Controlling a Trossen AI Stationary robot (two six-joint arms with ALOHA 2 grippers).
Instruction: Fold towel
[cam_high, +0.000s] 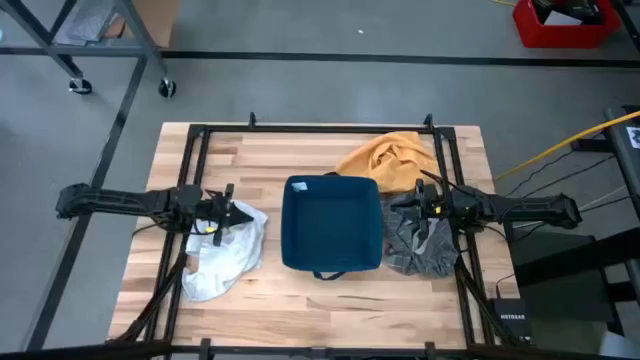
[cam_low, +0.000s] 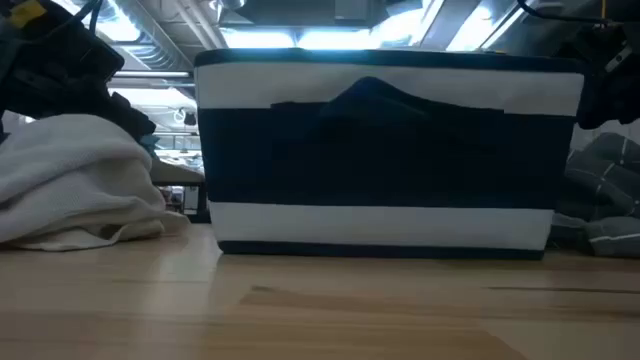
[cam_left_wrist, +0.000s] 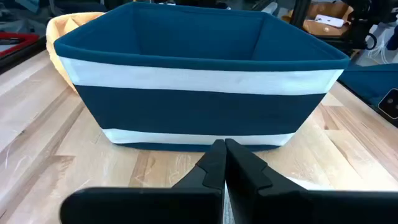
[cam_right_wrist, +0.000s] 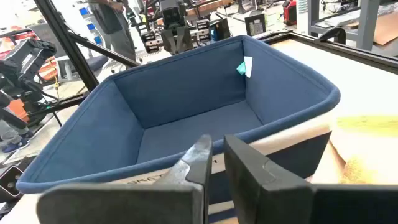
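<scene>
On the desk (cam_high: 320, 300), seen from above, three crumpled cloths surround a fabric bin.
Bin: a dark blue bin (cam_high: 332, 224) with white bands sits at the middle of the desk, mouth up, nothing visible inside it.
Bin label: a small teal and white tag (cam_right_wrist: 244, 67) hangs on an inner wall; its print cannot be read.
White towel: the white towel (cam_high: 225, 255) lies bunched at the left of the bin, its long axis running from far to near; its lower end points toward the near-left corner.
Grey towel: the grey towel (cam_high: 422, 243), with a thin check pattern, lies crumpled just right of the bin, longer from far to near.
Orange towel: the orange towel (cam_high: 388, 160) sits heaped at the far right, touching the bin's far-right corner, with no clear long axis.
Left end effector: the left end effector (cam_left_wrist: 224, 163) is above the far end of the white towel, fingers pressed together, aimed at the bin's side; whether it pinches cloth cannot be told.
Right end effector: the right end effector (cam_right_wrist: 216, 157) is above the grey towel at the bin's right rim, fingers a narrow gap apart, nothing seen between them.
Writing: a black box (cam_high: 510, 322) at the near right reads NETGEAR.
</scene>
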